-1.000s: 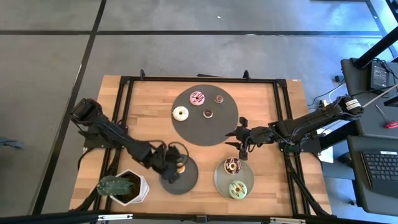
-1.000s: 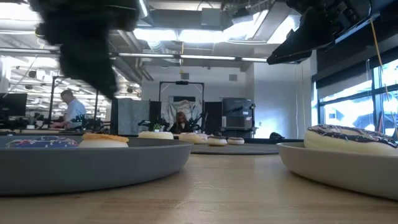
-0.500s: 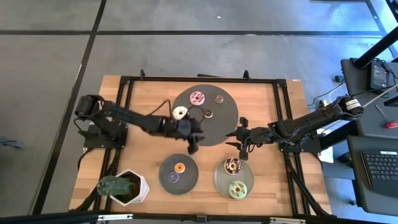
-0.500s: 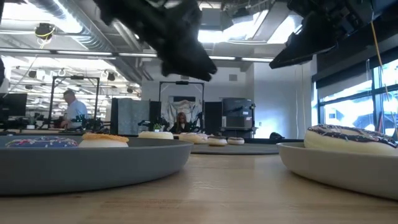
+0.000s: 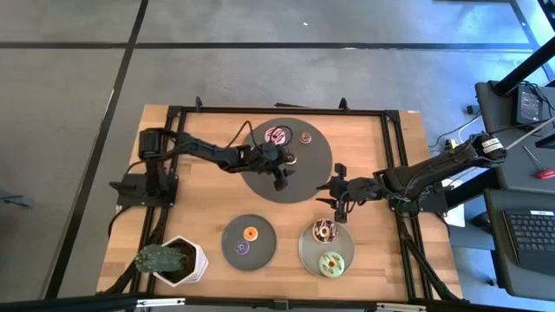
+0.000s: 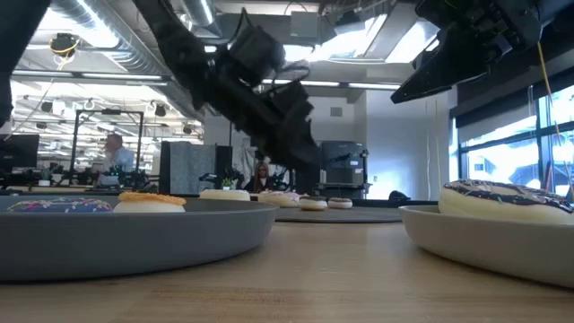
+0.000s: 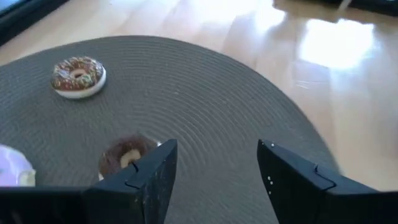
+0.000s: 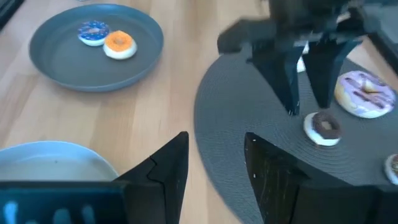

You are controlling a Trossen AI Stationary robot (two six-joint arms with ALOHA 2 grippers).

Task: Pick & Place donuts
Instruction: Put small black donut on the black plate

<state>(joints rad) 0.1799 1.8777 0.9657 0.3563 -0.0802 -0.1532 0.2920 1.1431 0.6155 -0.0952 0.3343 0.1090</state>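
My left gripper (image 5: 280,179) (image 7: 214,163) hangs open over the big round dark mat (image 5: 308,178), fingers pointing down, touching nothing. The mini brown donut (image 7: 124,154) lies on the mat just beside one finger. The pink donut (image 5: 276,135) and a small sprinkled one (image 5: 305,137) lie farther back on the mat. The white donut is mostly hidden under the left arm. My right gripper (image 5: 335,206) (image 8: 214,149) waits open at the mat's right edge. The orange (image 5: 250,232) and purple (image 5: 240,249) minis lie on the dark plate (image 5: 264,247).
A light grey plate (image 5: 305,251) near the right gripper holds the chocolate-sprinkled donut (image 5: 324,230) and the green donut (image 5: 329,263). A potted plant (image 5: 169,260) stands at the near left corner. Bare wood lies left of the mat and between the plates.
My left gripper has moved away from the dark plate, where the orange donut stays, and swung toward the far edge until it hangs over the mat near the brown mini donut. The right arm has kept still.
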